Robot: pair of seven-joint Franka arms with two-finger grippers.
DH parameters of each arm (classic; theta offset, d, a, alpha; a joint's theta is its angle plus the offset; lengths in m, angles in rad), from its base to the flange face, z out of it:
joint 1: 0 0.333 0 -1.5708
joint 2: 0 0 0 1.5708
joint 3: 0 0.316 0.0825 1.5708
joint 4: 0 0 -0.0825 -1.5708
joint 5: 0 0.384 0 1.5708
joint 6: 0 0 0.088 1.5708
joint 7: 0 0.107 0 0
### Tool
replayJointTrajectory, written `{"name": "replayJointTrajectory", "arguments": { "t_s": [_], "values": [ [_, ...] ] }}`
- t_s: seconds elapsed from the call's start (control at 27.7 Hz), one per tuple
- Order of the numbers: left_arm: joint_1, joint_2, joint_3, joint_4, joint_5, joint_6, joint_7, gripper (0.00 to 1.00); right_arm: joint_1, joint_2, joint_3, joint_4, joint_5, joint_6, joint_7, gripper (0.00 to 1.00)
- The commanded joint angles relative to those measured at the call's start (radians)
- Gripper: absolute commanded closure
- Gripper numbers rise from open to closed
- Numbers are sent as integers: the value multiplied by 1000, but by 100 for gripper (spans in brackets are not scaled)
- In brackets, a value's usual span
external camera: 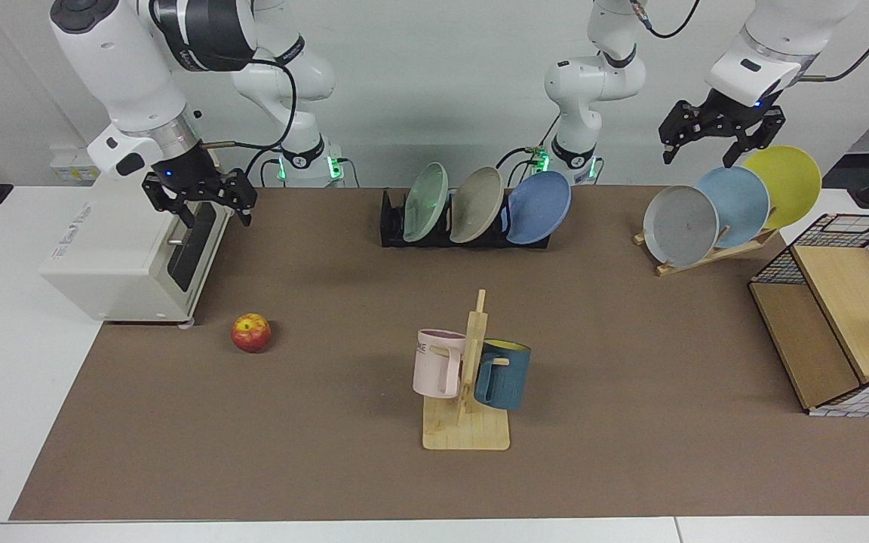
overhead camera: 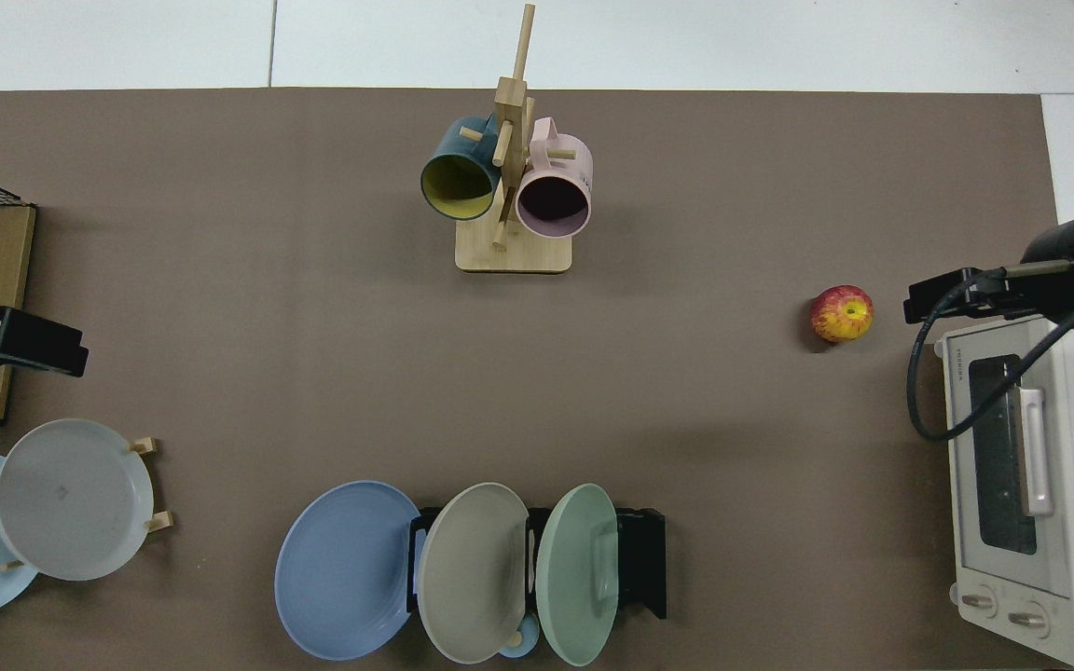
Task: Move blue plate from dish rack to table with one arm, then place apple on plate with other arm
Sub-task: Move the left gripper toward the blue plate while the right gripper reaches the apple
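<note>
Nearest the facing camera, the wooden mug stand [external camera: 468,392] sits mid-desk with a pink mug [external camera: 438,362] and a dark blue mug [external camera: 502,375] hung on its pegs, so the open brown mat around it is my likely landing ground for the plate. A little farther back lies the apple [external camera: 251,332], resting loose on the desk [external camera: 329,467] just off the corner of the white toaster oven [external camera: 133,256], where my right arm can drop to it easily.

My right gripper [external camera: 201,197] hangs above the oven's front edge, jaws spread wide and holding nothing; the apple lies below it and nearer the camera, near but well clear of contact.

Farther back stands the dish rack [external camera: 392,219], its dividers propping three plates on edge so each leans and shows its face. The blue plate [external camera: 538,207] occupies the end slot on my left arm's side, beside a grey-beige plate [external camera: 477,204] and a pale green plate [external camera: 425,202]. That end position leaves its outer rim free to pinch, I judge.

My left gripper [external camera: 706,139] hovers high over the slanted wooden plate rack [external camera: 706,253], jaws wide and empty, well apart from the blue plate, which sits lower and toward the desk's middle. Neither step has begun.
</note>
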Motion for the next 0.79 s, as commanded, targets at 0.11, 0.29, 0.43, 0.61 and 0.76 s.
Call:
{"name": "replayJointTrajectory", "arguments": {
  "t_s": [0.11, 0.29, 0.43, 0.61, 0.76],
  "values": [
    [-6, -22, 8, -23, -1, -1, 4, 0, -23, -11, 7, -13, -57, 35, 37, 0],
    [-6, -23, 10, -23, -1, -10, 0, 0, -26, -1, 7, -7, -63, 71, 34, 0],
    [-6, -49, 10, -65, -1, -4, 0, 0, -26, 12, 7, -6, -63, 79, 37, 0],
    [-18, -182, 8, -287, -6, 120, 12, 0, -29, 51, 1, 51, -62, 70, 36, 0],
    [-35, -305, -4, -520, -15, 240, 12, 0, -44, 103, -2, 94, -68, 67, 34, 0]
  ]
}}
